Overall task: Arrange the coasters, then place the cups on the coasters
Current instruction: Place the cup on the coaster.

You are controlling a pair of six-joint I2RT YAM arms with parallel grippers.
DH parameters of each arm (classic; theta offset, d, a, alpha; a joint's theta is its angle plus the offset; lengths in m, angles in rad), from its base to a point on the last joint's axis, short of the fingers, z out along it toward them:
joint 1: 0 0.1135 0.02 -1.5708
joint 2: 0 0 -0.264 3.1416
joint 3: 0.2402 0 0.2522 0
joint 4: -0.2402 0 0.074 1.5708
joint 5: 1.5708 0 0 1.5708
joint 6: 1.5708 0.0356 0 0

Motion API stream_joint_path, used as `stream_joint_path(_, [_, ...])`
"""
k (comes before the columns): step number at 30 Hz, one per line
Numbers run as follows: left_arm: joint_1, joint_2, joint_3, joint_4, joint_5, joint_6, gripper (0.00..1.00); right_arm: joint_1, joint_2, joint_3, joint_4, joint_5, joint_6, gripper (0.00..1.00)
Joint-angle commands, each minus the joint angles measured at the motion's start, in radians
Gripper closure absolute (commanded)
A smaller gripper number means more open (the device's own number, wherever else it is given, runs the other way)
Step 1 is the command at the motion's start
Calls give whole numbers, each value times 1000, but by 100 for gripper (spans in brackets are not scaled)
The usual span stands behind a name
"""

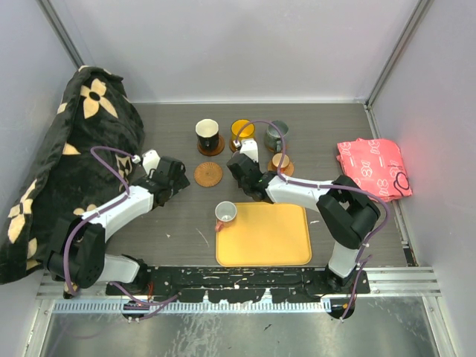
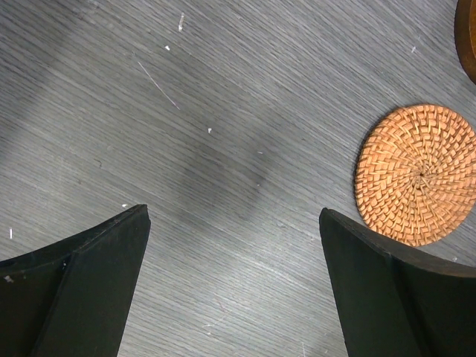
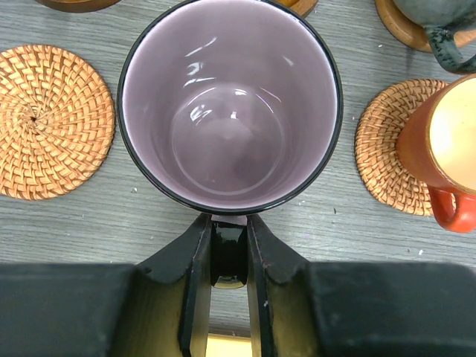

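My right gripper [image 3: 229,223] is shut on the handle of the purple cup [image 3: 229,104], which hangs or stands between two woven coasters; I cannot tell which. The left woven coaster [image 3: 52,123] is bare. The right woven coaster [image 3: 387,149] carries the small brown cup [image 3: 446,141]. In the top view the right gripper [image 1: 242,175] covers the purple cup. The black-and-cream cup [image 1: 207,134], the orange-yellow cup [image 1: 242,129] and the grey-green cup [image 1: 277,134] stand on coasters in the back row. My left gripper [image 2: 234,216] is open over bare table, just left of the bare woven coaster [image 2: 416,175].
The white cup [image 1: 225,213] stands at the back left corner of the square yellow tray [image 1: 268,238]. A black flowered blanket [image 1: 67,163] is heaped on the left. At the right wall lies a red cloth [image 1: 372,167].
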Motion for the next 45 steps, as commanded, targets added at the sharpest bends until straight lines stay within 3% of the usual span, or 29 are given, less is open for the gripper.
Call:
stream_joint_path(1, [2,-1,26,44,-10,6,2,-3,-13,56,40,39,32,81])
stream_joint_path(20, [1,-2,27,44,-12,6,2,-3,-21,57,25,37,41,50])
stream_joint_path(24, [1,-1,29,43,-13,6,2,-3,-43,41,24,30,46,48])
stream_joint_path(29, [2,-4,28,43,-16,7,2,-1,-89,23,15,15,50,45])
stream_joint_path(45, [1,-30,23,41,-16,24,2,-2,-316,-57,-58,-49,73,13])
